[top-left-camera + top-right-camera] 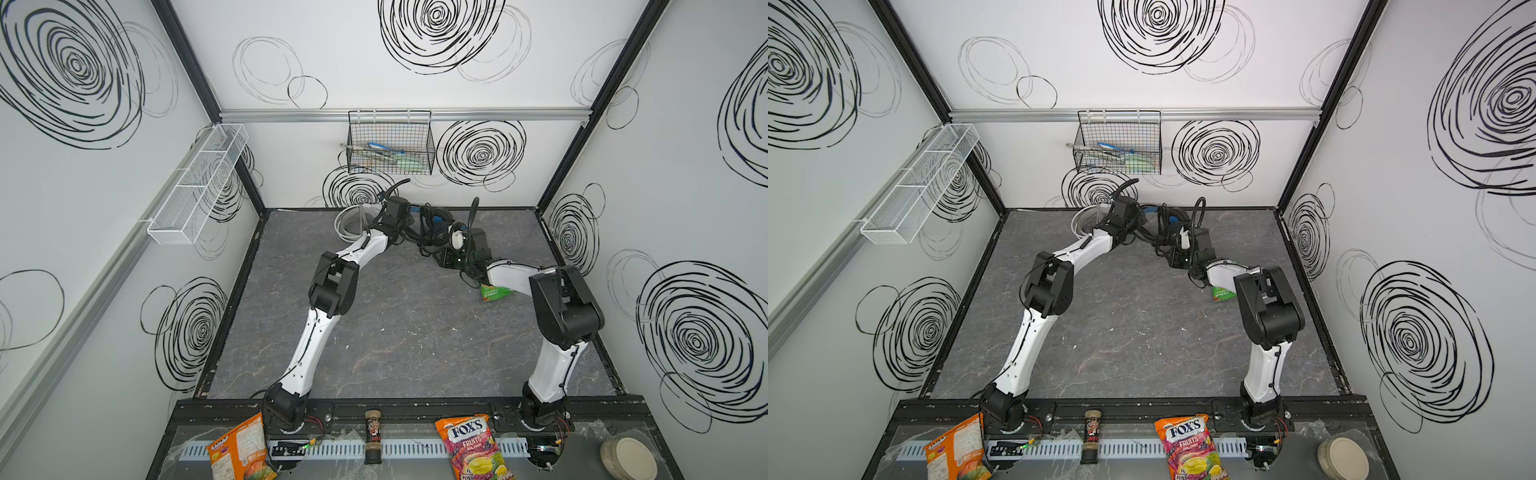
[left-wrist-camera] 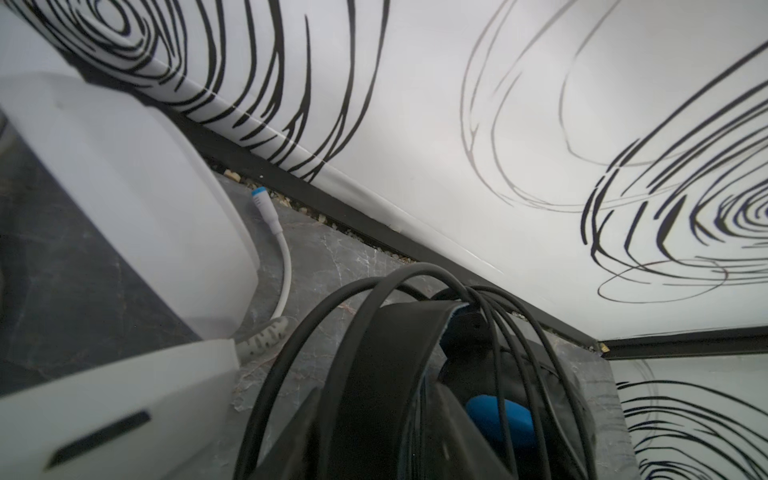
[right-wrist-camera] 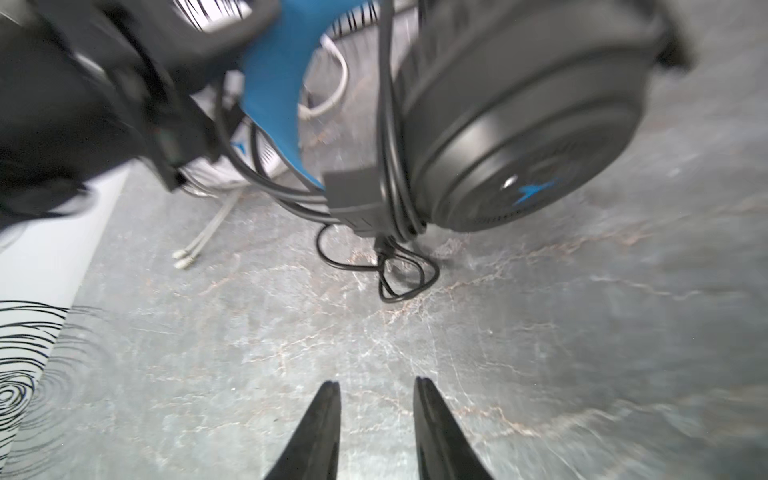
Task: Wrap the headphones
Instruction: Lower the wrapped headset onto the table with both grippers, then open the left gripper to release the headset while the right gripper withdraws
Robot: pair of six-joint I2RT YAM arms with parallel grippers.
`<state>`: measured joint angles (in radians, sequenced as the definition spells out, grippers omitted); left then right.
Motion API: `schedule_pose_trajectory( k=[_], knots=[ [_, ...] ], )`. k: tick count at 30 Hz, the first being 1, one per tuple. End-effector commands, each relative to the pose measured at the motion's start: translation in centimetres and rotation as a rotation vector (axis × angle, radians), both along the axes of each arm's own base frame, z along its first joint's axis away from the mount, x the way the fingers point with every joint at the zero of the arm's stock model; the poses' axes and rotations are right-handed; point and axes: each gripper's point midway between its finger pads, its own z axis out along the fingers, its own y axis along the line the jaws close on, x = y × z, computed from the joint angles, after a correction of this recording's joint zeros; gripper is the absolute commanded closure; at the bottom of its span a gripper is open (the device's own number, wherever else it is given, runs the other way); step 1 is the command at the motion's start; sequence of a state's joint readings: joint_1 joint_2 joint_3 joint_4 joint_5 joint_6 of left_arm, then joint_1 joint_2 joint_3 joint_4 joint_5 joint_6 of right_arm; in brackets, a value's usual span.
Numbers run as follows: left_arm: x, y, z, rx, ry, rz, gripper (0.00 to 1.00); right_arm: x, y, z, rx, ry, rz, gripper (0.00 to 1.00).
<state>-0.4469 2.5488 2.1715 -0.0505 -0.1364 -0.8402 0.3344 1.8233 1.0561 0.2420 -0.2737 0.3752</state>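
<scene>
pose: both outstretched rearward | right gripper [image 3: 376, 415] spread | left gripper [image 1: 409, 226] (at black headphones [image 3: 519, 112]) cannot tell

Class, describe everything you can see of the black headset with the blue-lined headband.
The black over-ear headset looks like matte plastic, with a blue-lined headband and a blue mark on its round ear cup. Its black cable is looped several times over the headband and past the cup, carrying a boxy inline control; a loose end curls on the grey marbled tabletop. It sits near the back wall. The right pincer is open, clear of it.
</scene>
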Motion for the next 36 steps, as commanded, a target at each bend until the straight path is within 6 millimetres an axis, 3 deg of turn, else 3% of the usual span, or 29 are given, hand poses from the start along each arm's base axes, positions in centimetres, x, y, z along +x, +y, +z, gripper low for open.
schedule_pose_trajectory(
  k=[1, 5, 11, 18, 26, 28, 31, 32, 36],
  knots=[
    [0.7, 0.0, 2.5, -0.003, -0.065, 0.007, 0.44, -0.7, -2.1, 3.3, -0.016, -0.066, -0.027, 0.66],
    [0.5, 0.1, 3.9, 0.013, -0.084, 0.003, 0.14, -2.3, -4.4, 5.5, -0.033, -0.112, -0.055, 0.66],
    [0.3, 0.3, 6.6, 0.055, -0.129, -0.021, 0.00, -3.6, -5.8, 7.2, -0.100, -0.161, -0.071, 0.66],
    [-1.0, -0.9, 10.1, 0.053, -0.164, -0.091, 0.04, -3.1, -5.3, 9.3, -0.091, -0.206, -0.077, 0.62],
    [-2.6, -1.2, 13.7, 0.093, -0.196, -0.133, 0.04, -3.0, -5.1, 12.5, -0.096, -0.292, -0.093, 0.48],
    [-3.5, -1.6, 14.7, 0.113, -0.204, -0.164, 0.04, -3.0, -6.3, 13.2, -0.115, -0.327, -0.149, 0.39],
    [-6.0, -1.1, 15.7, 0.141, -0.213, -0.202, 0.04, -3.0, -9.5, 14.2, -0.137, -0.401, -0.315, 0.14],
    [-7.3, -0.9, 16.4, 0.127, -0.234, -0.226, 0.04, -3.1, -10.6, 14.7, -0.138, -0.423, -0.352, 0.02],
    [-13.2, 1.3, 16.8, 0.139, -0.242, -0.291, 0.04, -3.8, -14.0, 14.9, -0.141, -0.433, -0.497, 0.03]
  ],
)
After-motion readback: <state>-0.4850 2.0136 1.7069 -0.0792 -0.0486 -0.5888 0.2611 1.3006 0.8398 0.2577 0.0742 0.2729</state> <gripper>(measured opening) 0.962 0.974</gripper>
